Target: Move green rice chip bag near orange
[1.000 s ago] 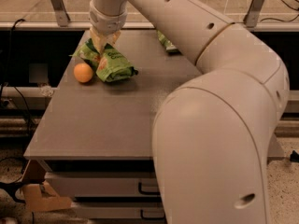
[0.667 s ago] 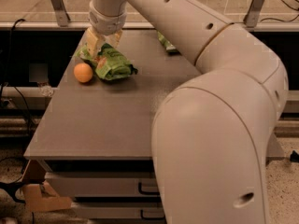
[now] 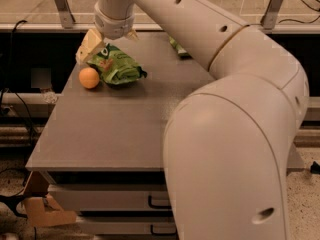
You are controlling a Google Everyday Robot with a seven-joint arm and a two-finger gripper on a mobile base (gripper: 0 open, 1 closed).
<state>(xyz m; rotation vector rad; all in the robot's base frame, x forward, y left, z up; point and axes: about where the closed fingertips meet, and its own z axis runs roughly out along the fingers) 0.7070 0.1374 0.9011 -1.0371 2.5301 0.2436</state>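
Gripper [image 3: 109,44], seemingly spread, above green rice chip bag [image 3: 119,68] beside orange [image 3: 89,77]

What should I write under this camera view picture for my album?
Gripper above the green rice chip bag, which lies beside the orange on the table.
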